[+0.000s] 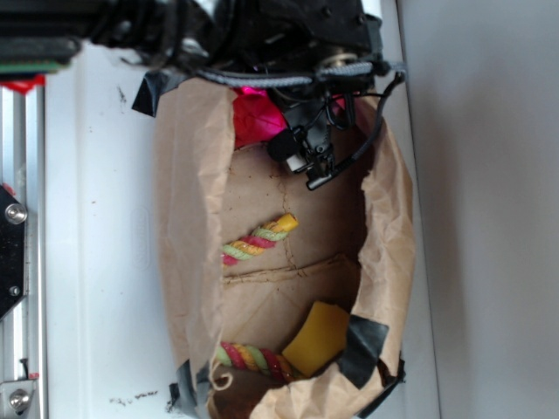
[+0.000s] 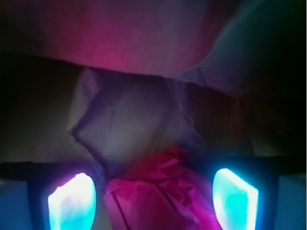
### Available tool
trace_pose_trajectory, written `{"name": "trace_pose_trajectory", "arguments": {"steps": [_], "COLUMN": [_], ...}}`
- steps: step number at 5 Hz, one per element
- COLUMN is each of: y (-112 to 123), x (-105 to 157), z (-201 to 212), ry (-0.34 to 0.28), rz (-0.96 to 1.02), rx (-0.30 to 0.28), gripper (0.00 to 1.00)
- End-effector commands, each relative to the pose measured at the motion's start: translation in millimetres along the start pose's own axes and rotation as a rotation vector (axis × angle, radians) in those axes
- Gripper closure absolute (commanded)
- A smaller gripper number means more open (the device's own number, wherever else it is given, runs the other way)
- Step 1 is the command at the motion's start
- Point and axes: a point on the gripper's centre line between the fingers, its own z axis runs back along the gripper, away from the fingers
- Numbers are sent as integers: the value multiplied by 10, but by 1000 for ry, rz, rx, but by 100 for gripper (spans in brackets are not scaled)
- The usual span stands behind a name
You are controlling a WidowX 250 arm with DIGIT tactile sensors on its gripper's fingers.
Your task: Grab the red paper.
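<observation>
The red paper (image 1: 255, 118) is a crumpled bright ball lying in the far end of a brown paper bag (image 1: 183, 218), partly hidden by the arm. In the wrist view the red paper (image 2: 163, 191) sits low between the two glowing pads (image 2: 73, 201), with a small gap on the left only. My gripper (image 2: 153, 201) is open around it. In the exterior view the gripper (image 1: 313, 161) hangs inside the bag just right of the paper.
Inside the bag lie a red-yellow-green twisted rope (image 1: 259, 239), a second rope (image 1: 251, 359) at the near end and a flat yellow piece (image 1: 319, 338). Crumpled bag walls (image 2: 124, 120) rise close on all sides. Black tape (image 1: 365, 349) holds the bag's corners.
</observation>
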Motion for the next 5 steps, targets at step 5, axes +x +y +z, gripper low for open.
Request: {"name": "trace_pose_trajectory", "arguments": {"steps": [5], "y": [21], "x": [164], "z": [170], "ry": [-60], "rz": [-8], "rx": [-51], "gripper": [100]}}
